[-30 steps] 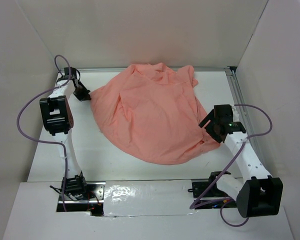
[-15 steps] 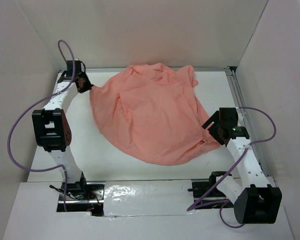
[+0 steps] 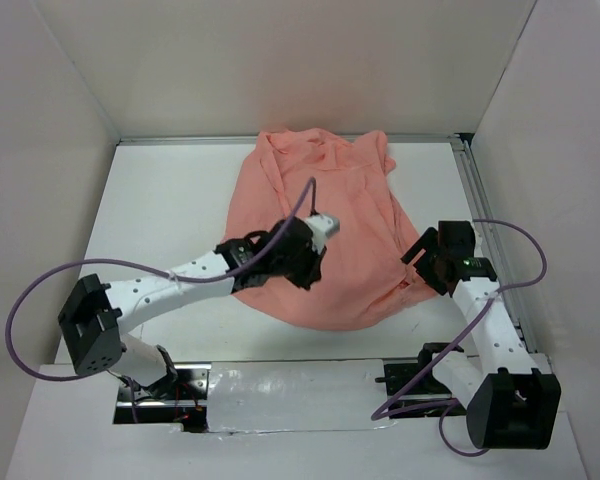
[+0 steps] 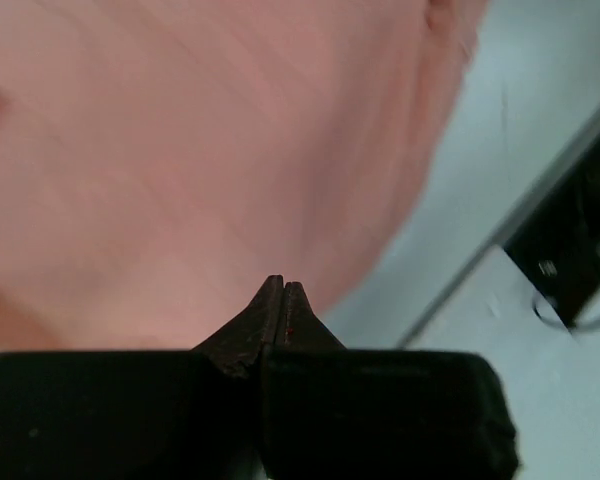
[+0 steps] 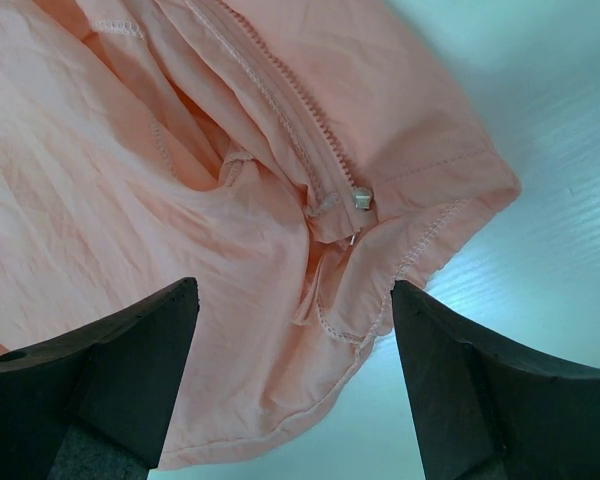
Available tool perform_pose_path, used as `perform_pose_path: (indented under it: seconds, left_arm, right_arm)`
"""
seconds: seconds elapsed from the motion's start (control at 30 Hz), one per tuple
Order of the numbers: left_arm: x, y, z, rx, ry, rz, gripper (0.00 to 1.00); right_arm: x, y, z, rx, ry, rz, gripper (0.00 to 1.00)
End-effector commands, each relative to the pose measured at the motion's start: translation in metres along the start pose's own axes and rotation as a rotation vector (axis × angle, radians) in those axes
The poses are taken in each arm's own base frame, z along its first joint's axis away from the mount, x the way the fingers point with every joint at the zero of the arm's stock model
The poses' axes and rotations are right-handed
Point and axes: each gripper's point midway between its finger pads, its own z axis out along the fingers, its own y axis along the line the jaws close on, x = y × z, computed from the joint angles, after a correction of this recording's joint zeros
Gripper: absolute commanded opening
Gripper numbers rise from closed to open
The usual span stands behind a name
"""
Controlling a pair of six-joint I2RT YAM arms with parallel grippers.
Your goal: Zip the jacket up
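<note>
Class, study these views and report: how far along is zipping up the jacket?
Done: nothing that shows is zipped; the jacket lies crumpled on the table. In hand: the open right pincer hovers over the zipper teeth and a small metal piece at the hem; the left pincer is shut by the fabric, grip unclear. Left: join the two sides and close the teeth along the whole front.
</note>
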Motion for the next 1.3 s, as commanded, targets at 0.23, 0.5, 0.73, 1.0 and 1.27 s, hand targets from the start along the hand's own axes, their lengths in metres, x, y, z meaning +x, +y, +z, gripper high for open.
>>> perform_pose_path:
  seconds: [0.23,0.5,0.73,1.0,1.27]
  left_arm:
    - [0.083,-0.004,-0.009,-0.05,0.306,-0.207,0.99]
    - [-0.02,0.102,0.004,-0.175,0.094,-0.391,0.99]
    - [-0.053,0.196,0.06,-0.347,0.141,-0.531,0.99]
    - [-0.064,0.253,0.12,-0.38,0.133,-0.556,0.86]
    - [-0.041,0.228,0.144,-0.294,0.189,-0.589,0.77]
  right_arm:
    - [-0.019,0.01,-0.008,-0.064,-0.077,-0.03,0.91]
    - [-0.02,0.008,-0.001,-0.046,-0.064,-0.01,1.0]
    - [-0.025,0.01,0.007,-0.045,-0.046,0.001,1.0]
    - [-0.031,0.006,0.019,-0.033,-0.041,0.014,1.0]
    - [-0.025,0.003,0.034,-0.025,0.008,0.017,1.0]
